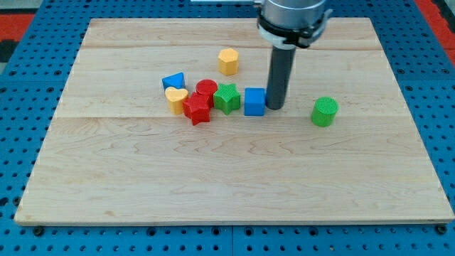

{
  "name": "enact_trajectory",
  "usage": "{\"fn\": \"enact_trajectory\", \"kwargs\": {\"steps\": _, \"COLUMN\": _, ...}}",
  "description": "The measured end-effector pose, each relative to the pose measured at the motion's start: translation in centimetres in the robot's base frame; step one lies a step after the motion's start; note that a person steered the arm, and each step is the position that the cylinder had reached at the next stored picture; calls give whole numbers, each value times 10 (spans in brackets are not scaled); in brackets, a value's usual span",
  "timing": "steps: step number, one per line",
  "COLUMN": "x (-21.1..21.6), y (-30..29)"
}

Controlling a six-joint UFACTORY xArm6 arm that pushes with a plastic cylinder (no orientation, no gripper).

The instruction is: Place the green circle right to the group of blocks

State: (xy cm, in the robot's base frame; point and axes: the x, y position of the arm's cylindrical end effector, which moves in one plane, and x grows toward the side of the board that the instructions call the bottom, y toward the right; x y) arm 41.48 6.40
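Observation:
The green circle (324,112) stands alone on the wooden board (227,185), to the view's right of the group. My tip (274,107) rests on the board just right of the blue cube (254,102), touching or nearly touching it, and well left of the green circle. The group runs leftward from the blue cube: a green star (227,97), a red circle (207,89), a red star (197,109), a yellow heart (175,99) and a blue triangle (173,82).
A yellow hexagon (228,61) stands apart above the group. The board lies on a blue pegboard surface (21,142). The arm's body (291,18) hangs over the board's top edge.

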Motion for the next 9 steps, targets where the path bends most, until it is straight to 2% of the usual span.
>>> {"fn": "enact_trajectory", "kwargs": {"steps": 2, "x": 58, "y": 18}}
{"fn": "enact_trajectory", "kwargs": {"steps": 3, "x": 71, "y": 23}}
{"fn": "enact_trajectory", "kwargs": {"steps": 6, "x": 76, "y": 25}}
{"fn": "enact_trajectory", "kwargs": {"steps": 8, "x": 93, "y": 81}}
{"fn": "enact_trajectory", "kwargs": {"steps": 9, "x": 77, "y": 116}}
